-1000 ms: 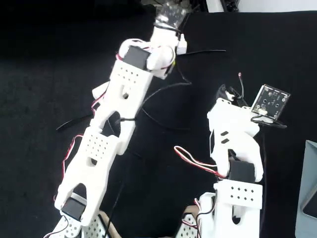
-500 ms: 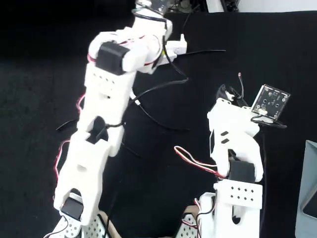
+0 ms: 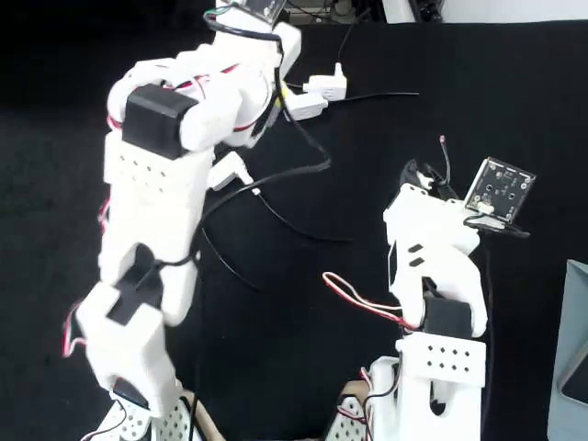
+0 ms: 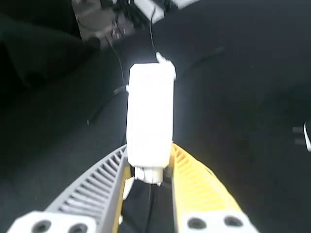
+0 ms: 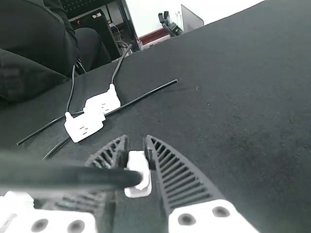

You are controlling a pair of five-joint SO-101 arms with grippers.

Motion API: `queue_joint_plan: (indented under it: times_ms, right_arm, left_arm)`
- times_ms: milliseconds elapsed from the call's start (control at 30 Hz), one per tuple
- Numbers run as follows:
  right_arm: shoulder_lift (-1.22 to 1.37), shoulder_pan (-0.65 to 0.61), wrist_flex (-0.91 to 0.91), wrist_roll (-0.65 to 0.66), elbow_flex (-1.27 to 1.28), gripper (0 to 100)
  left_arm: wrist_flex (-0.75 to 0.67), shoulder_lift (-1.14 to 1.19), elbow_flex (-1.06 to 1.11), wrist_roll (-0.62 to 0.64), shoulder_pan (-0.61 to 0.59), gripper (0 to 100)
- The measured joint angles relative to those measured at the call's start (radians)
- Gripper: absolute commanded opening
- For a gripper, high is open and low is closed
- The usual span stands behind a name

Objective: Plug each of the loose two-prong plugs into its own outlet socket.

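Left gripper (image 4: 148, 158) pinches white block (image 4: 150, 111) by its sides. Right gripper (image 5: 136, 145) clamps plug (image 5: 137, 164); two sockets (image 5: 102, 103) lie ahead of it. Judged light, rigid, smooth plastic: grip flat flanks. Its cable (image 5: 97, 180) may drag.

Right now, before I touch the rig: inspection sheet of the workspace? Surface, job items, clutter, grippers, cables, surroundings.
Surface: black cloth over the table.
Job's things: far socket and near socket lie side by side on the cloth, both unplugged; white plug and white block are in the grippers; cannot tell if the block is a plug or a socket.
Clutter: grey object at the high view's right edge.
Grippers: left gripper shut on the white block; right gripper shut on the white plug.
Cables: straight black cable beside the sockets; others loop across the cloth.
Surroundings: laptop beyond the table.
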Motion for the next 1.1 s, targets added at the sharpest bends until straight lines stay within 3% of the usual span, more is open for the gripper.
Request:
queue_joint_plan:
  times_ms: [500,967,1100]
  right_arm:
    - [0.000,0.000,0.000,0.000,0.000,1.4]
    - [0.000,-0.015,0.000,0.000,0.000,1.4]
    - [0.000,-0.038,0.000,0.000,0.000,1.4]
  left_arm:
    - [-0.048,-0.574,0.758,-0.037,-0.002,3]
    - [-0.649,-1.019,1.818,-0.052,-0.002,3]
    - [-0.798,-1.068,2.081,-0.123,-0.002,3]
